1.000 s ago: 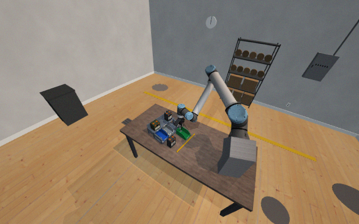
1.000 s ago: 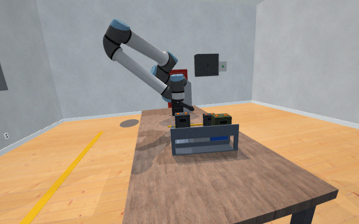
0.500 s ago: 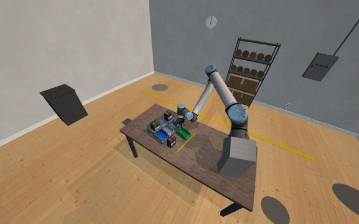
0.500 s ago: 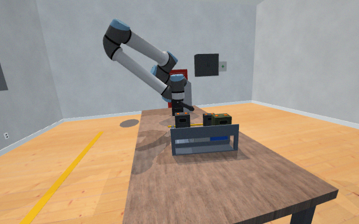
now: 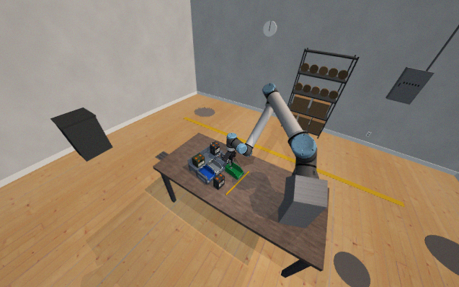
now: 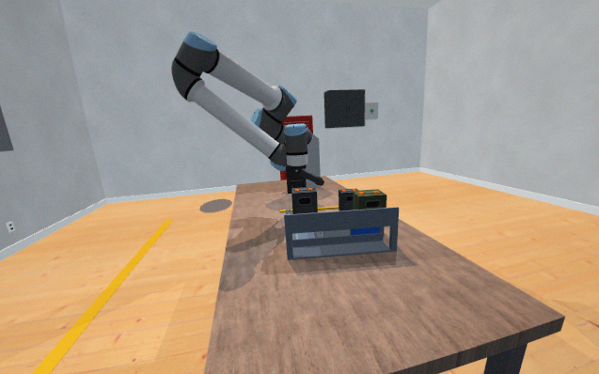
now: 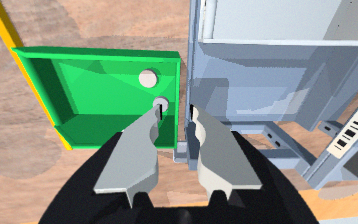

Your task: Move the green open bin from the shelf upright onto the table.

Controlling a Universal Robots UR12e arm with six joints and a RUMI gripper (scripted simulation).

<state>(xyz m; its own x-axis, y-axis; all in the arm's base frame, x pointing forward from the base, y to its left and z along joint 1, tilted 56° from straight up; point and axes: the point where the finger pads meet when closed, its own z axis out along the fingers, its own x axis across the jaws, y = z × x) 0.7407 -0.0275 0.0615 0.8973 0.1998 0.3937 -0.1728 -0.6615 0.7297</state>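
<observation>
The green open bin (image 5: 234,170) (image 7: 106,90) stands upright on the table (image 5: 263,195) (image 6: 343,301), beside the blue-grey shelf (image 6: 341,219) (image 7: 251,95). Two round pale parts lie in it: one (image 7: 148,78) shows whole, the other (image 7: 160,103) is partly behind a fingertip. My gripper (image 5: 231,163) (image 7: 176,105) points down at the bin's shelf-side wall. Its fingers are partly apart, one on the bin's inner side and one towards the shelf, with the wall line between them in the wrist view. Nothing looks clamped. Their exact height over the wall is unclear. The exterior view does not show the bin.
A blue bin (image 5: 206,173) (image 6: 366,231) and a grey bin (image 5: 215,166) (image 7: 291,20) are in the shelf. Two boxes (image 5: 198,160) (image 5: 215,148) sit on top; another box (image 5: 219,181) stands beside it. A yellow strip (image 5: 238,183) (image 7: 3,27) runs past the bin's far end.
</observation>
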